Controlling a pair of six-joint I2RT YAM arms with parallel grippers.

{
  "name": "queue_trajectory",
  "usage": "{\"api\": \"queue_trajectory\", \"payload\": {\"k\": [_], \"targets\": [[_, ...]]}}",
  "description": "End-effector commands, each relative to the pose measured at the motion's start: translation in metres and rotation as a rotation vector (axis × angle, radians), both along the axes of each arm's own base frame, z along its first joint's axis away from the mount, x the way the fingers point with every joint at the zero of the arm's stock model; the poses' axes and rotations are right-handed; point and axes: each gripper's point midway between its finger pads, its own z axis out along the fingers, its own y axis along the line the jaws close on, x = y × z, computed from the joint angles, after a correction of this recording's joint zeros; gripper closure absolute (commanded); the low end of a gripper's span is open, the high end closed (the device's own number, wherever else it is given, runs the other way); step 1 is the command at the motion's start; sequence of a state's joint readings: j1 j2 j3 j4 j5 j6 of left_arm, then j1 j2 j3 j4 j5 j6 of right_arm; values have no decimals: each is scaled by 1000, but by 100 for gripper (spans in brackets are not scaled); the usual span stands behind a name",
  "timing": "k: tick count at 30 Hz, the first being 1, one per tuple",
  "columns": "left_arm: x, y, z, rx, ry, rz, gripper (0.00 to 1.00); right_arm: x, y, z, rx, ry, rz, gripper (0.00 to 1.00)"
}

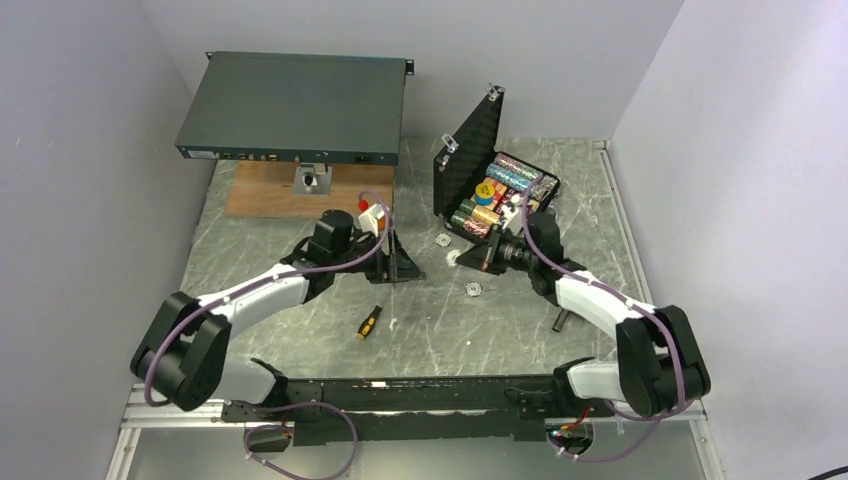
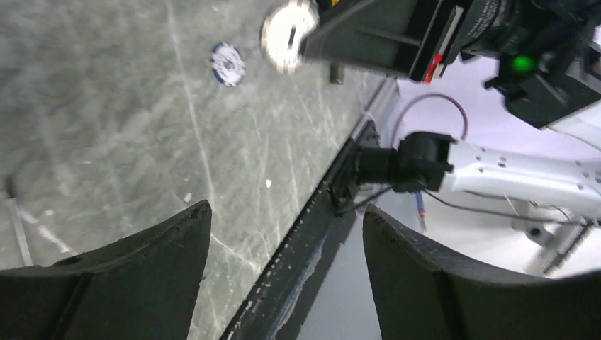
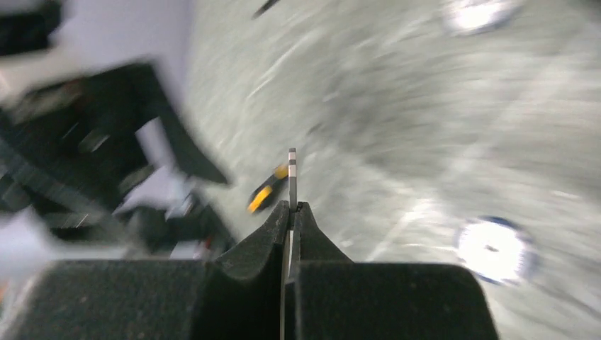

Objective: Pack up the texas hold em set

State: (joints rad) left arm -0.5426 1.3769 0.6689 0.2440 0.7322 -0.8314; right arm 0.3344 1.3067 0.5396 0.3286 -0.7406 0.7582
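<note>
The black hinged case [image 1: 540, 190] stands open at the back right with its lid [image 1: 470, 150] raised. It holds multicoloured chip rows [image 1: 515, 175] and a blue-yellow card box [image 1: 484, 189]. My right gripper [image 1: 464, 258] hovers low in front of the case, shut on a whitish chip held edge-on [image 3: 291, 173]; this chip also shows in the left wrist view [image 2: 287, 35]. Loose chips lie on the table [image 1: 443, 240] [image 1: 473, 290] [image 3: 494, 249] [image 2: 227, 64]. My left gripper [image 1: 404, 265] is open and empty [image 2: 285, 210], just left of the right gripper. I cannot see the red token.
An orange-and-black screwdriver [image 1: 368, 322] lies near the table's front middle and shows in the right wrist view [image 3: 268, 190]. A large dark-green rack unit [image 1: 295, 105] sits on a stand over a wooden board [image 1: 265, 190] at the back left. Walls close both sides.
</note>
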Motion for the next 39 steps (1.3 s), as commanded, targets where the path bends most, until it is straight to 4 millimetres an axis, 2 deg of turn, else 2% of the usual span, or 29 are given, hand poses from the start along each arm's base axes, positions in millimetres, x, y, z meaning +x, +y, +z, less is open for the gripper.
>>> {"api": "queue_trajectory", "payload": {"k": [1,3,4,7,10,14,19,25,31,39], "targets": [[12,32,-14,247,-83,103,20,63,-96,-13,-414,27,-557,100],[11,37,-13,268,-93,114,19,77,-138,-7,-531,57,-757,100],[10,38,-12,269,-96,116,19,84,-154,-1,-562,73,-828,100],[8,38,-11,263,-95,117,19,96,-196,-3,-650,171,-982,100],[6,38,-11,258,-87,119,20,113,-229,-2,-712,209,-1090,100],[1,41,-11,254,-89,126,20,145,-254,7,-743,153,-1148,100],[-4,45,-15,269,-89,129,20,182,-263,13,-739,118,-1138,100],[-4,45,-14,274,-95,120,20,215,-265,1,-778,127,-1113,100],[-3,48,-9,287,-122,122,19,240,-266,-6,-802,127,-1095,100],[-2,51,-8,305,-133,125,19,256,-264,-21,-822,131,-1064,100]]}}
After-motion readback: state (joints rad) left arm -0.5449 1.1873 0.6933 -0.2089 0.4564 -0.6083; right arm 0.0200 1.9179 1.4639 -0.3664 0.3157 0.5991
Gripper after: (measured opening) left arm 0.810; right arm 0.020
